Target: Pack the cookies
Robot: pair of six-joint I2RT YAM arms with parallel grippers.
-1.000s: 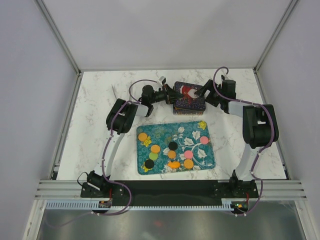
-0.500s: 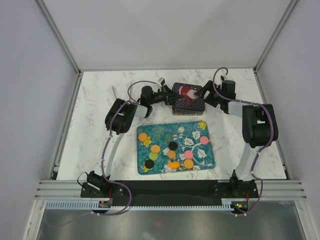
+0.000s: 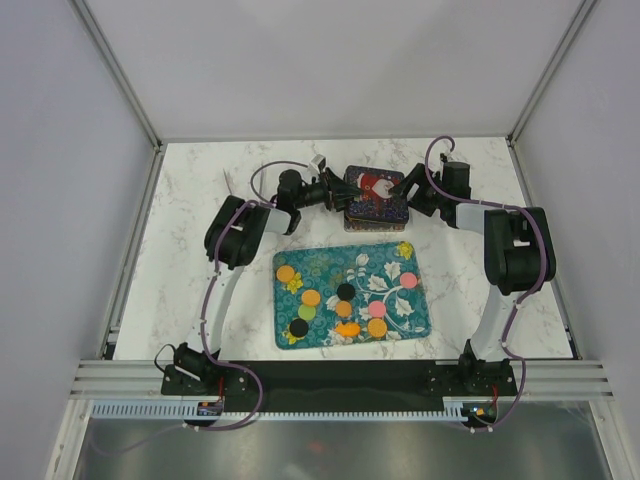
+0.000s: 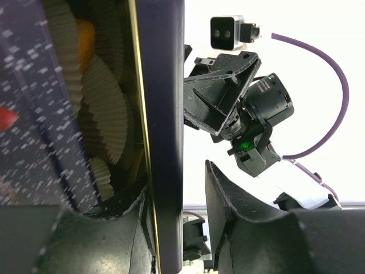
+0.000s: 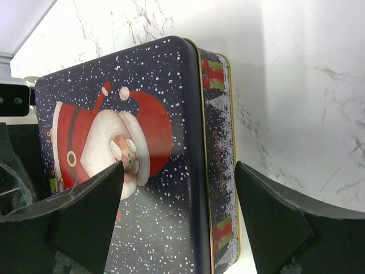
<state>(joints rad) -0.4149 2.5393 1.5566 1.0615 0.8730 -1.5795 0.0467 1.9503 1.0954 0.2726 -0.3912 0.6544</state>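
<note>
Several cookies in orange, pink, green and black lie on a teal floral tray. Behind it stands a dark tin whose Santa lid is ajar. My left gripper straddles the lid's left rim: one finger is under the lid, the other outside with a thin gap, so it is not clamped. Under the lid I see white pleated paper cups and an orange cookie. My right gripper is open wide around the tin's right side, with the lid between its fingers.
The tin's base sits on the marble table just behind the tray. Grey walls and frame posts enclose the table on three sides. The right arm's wrist and camera face my left gripper across the tin.
The lid has shifted slightly to the left and looks flatter. My left wrist has drawn a little to the left. The right gripper has stayed at the tin's right edge.
</note>
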